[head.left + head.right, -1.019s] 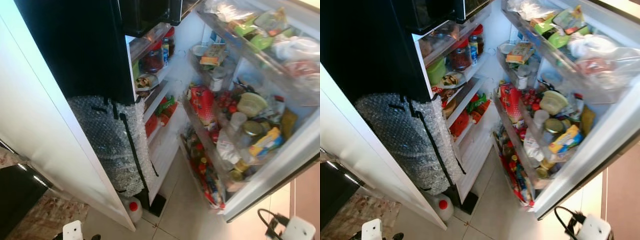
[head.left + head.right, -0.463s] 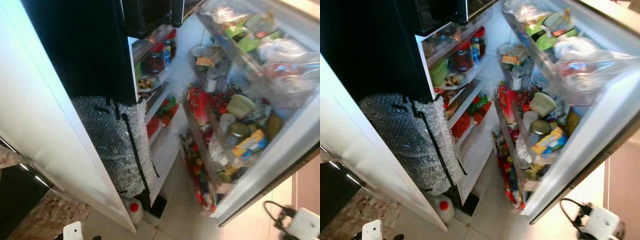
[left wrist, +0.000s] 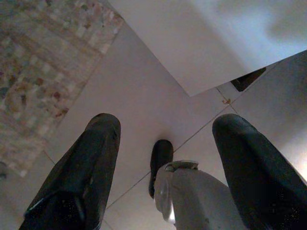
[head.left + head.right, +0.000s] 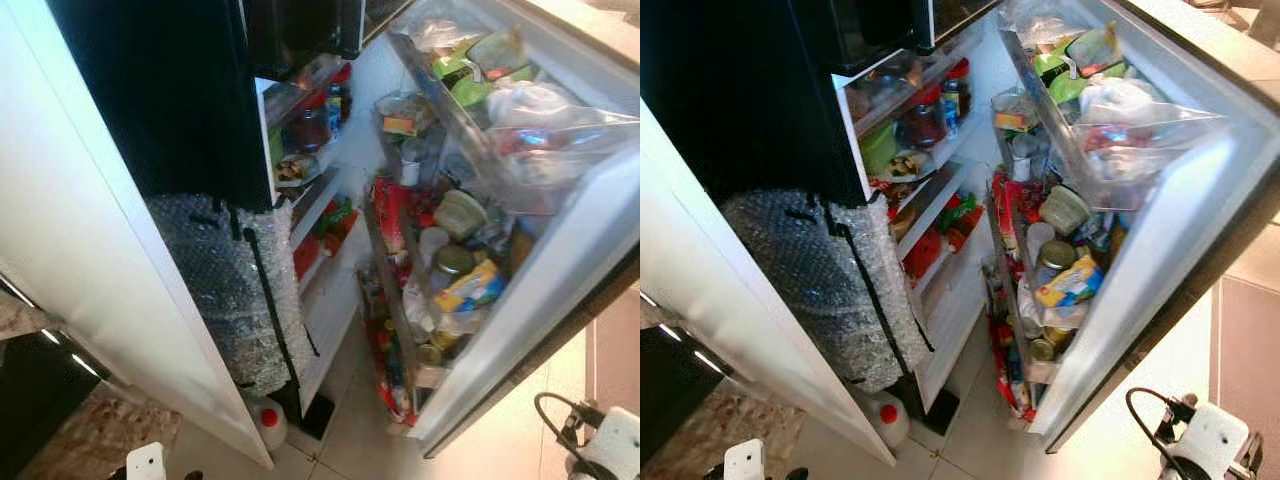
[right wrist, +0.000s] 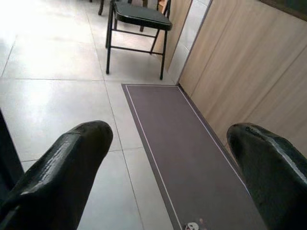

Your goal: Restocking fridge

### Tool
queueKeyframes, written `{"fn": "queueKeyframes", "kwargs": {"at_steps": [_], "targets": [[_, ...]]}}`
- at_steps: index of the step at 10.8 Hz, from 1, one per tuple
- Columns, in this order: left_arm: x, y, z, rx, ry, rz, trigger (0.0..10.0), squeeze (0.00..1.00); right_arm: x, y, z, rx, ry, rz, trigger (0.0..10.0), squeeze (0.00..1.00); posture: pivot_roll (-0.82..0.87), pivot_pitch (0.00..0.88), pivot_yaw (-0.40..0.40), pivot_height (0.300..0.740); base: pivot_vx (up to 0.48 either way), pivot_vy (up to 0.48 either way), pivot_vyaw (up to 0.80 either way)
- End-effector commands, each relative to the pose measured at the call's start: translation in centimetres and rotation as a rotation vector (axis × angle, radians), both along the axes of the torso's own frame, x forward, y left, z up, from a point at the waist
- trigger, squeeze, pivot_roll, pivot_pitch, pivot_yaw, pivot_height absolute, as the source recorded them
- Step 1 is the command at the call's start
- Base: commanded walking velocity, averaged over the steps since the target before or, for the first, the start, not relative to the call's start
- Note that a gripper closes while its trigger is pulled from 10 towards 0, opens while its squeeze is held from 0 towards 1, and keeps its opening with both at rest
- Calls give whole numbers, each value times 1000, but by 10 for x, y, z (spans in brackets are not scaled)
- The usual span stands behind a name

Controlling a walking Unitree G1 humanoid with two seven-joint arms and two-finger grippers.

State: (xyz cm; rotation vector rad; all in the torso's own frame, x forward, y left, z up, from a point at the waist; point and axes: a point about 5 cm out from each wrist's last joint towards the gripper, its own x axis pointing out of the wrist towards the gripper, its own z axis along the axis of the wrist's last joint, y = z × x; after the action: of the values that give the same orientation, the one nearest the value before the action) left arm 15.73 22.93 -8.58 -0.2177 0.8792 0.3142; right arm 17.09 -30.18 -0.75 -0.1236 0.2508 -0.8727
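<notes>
The fridge stands open before me. Its door hangs out to the right, and its racks are crammed with jars, a yellow packet, a red carton and bagged food. Inside, the shelves hold a red-lidded jar and a plate of food. My left gripper hangs open over the tiled floor, holding nothing. My right gripper is open and holds nothing, low beside the door, over a grey-brown mat.
Bubble wrap covers the fridge's lower left front. A white jug with a red cap stands on the floor below it. A white panel rises on the left. A black chair and a wooden wall lie beyond the mat.
The fridge door's outer edge has swung a little toward the fridge body, which has hardly shifted in the picture. My right wrist at the lower right has drifted slightly rightward.
</notes>
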Motion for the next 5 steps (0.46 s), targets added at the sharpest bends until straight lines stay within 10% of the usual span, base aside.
{"fn": "queueKeyframes", "kwargs": {"at_steps": [1, 5], "targets": [[0, 2, 0, 14, 3, -10, 10000, 0, 5, -2, 6, -25, -20, 7, 10000, 0, -81, 9, 25, 740, 0, 0, 0], [-2, -1, -1, 8, 11, -7, 10000, 0, 36, 15, 23, -55, -85, 171, 10000, 0, -80, 21, 19, 740, 0, 0, 0]]}}
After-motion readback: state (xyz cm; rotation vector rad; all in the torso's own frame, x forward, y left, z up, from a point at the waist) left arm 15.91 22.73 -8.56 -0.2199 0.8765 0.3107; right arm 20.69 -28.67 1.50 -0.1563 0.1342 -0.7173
